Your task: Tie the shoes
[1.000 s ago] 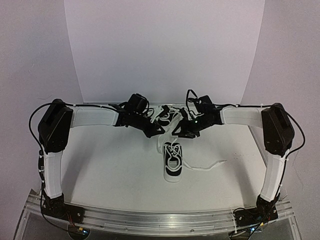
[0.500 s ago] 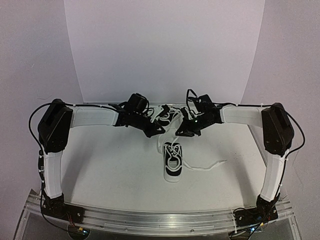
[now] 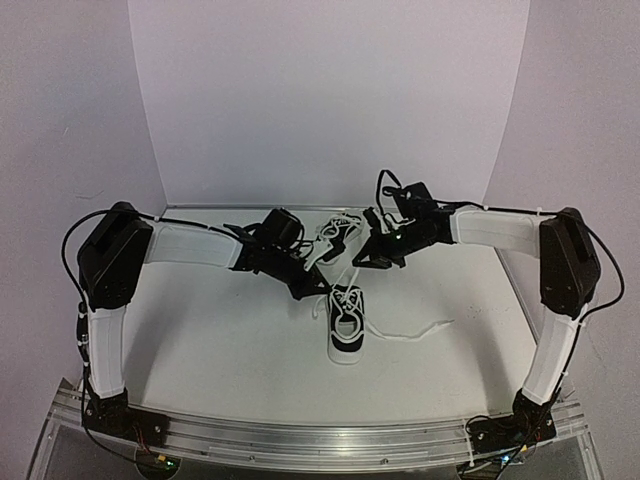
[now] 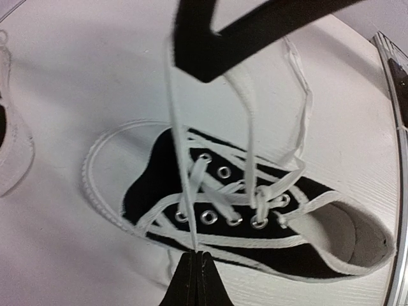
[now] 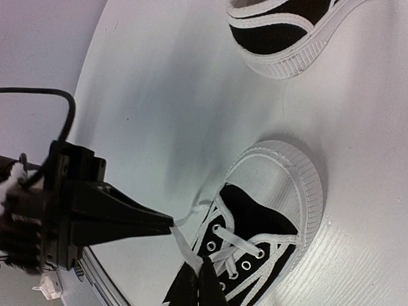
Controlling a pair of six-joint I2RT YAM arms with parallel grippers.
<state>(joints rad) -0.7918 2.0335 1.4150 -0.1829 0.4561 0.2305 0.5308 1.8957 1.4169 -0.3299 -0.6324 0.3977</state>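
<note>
Two small black sneakers with white soles lie on the table. The near shoe (image 3: pixel 346 322) sits in the middle, toe away from me, with one loose lace (image 3: pixel 425 330) trailing right. The far shoe (image 3: pixel 335 236) lies behind it. My left gripper (image 3: pixel 320 287) hovers over the near shoe's toe end, shut on a white lace (image 4: pixel 182 159). My right gripper (image 3: pixel 357 262) is just behind and to the right, shut on the same lace (image 5: pixel 185 245). The lace runs taut between the two grippers above the near shoe (image 4: pixel 255 210) (image 5: pixel 268 236).
A white backdrop wall (image 3: pixel 330 100) stands behind the table. The far shoe shows at the left edge of the left wrist view (image 4: pixel 9 146) and at the top of the right wrist view (image 5: pixel 287 32). A metal rail (image 3: pixel 320 440) runs along the near edge.
My left gripper has moved toward me and down over the near shoe. My right arm has shifted slightly back and up. Both remain shut on the lace.
</note>
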